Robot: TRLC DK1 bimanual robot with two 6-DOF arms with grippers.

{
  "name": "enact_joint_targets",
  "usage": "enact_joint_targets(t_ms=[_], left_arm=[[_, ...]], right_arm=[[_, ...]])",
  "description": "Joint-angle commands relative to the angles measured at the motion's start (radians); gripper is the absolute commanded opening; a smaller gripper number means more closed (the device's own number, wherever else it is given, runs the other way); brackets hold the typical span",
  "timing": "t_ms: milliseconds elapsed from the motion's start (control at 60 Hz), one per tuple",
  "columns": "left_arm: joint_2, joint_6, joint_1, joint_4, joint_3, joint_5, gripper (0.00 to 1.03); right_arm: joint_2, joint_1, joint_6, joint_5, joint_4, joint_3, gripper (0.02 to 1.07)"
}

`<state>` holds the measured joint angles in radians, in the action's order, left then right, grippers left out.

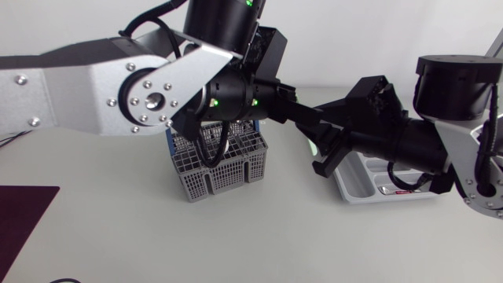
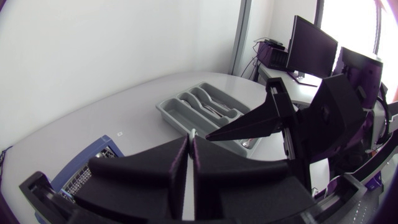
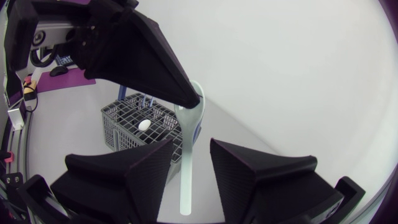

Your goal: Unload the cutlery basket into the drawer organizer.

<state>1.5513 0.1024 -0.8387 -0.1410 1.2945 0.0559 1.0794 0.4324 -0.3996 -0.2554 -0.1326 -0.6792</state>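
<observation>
Pinched almost flat together, my left jaws grip a pale spoon [image 3: 185, 134] by its bowl end, one wedge on each face, so the handle hangs down out of them. My right jaws stand apart on either side of that handle: it runs down the gap between them, nearer one finger than the other, and I see daylight on both sides, so they hold nothing.

From the head view, the two sets of jaws meet in the air between the basket [image 1: 212, 181] and the organizer [image 1: 354, 189]. My left arm [image 1: 86, 82] comes in across the surface [image 1: 118, 236] and passes over the basket; its wrist covers the basket's rear part. My right arm [image 1: 440, 118] comes in over the organizer and hides much of it.

The grey wire basket stands upright on the surface, near the middle. Blue pieces [image 3: 145, 99] stick up from it, and a small white rounded thing [image 3: 144, 125] lies inside; I cannot tell what it is. The organizer, a light grey tray with long compartments, lies flat on the surface well apart from the basket, on my right side. Some cutlery lies in its compartments, too small to tell piece from piece. A dark purple mat [image 1: 23, 216] lies at the near left corner of the surface.
</observation>
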Motion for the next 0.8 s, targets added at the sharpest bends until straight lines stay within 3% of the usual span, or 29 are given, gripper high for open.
enact_joint_targets(t_ms=[0,83,350,550,783], left_arm=[[0.018,0.023,0.006,-0.008,-0.017,-0.013,0.05],[0.015,0.023,0.007,-0.008,-0.02,-0.013,0.05],[0.015,0.023,0.001,-0.012,-0.02,-0.019,0.05],[0.015,0.023,0.001,-0.023,-0.015,-0.019,0.05],[0.013,0.026,-0.005,-0.029,-0.001,-0.019,0.07]], right_arm=[[0.022,0.014,0.021,0.013,-0.013,-0.025,0.37],[0.034,0.017,0.019,0.013,-0.012,-0.029,0.3],[0.042,0.025,0.016,0.015,-0.007,-0.033,0.26],[0.043,0.026,0.01,-0.007,0.005,-0.033,0.13],[0.042,0.035,0.001,-0.042,0.042,-0.031,0.09]])
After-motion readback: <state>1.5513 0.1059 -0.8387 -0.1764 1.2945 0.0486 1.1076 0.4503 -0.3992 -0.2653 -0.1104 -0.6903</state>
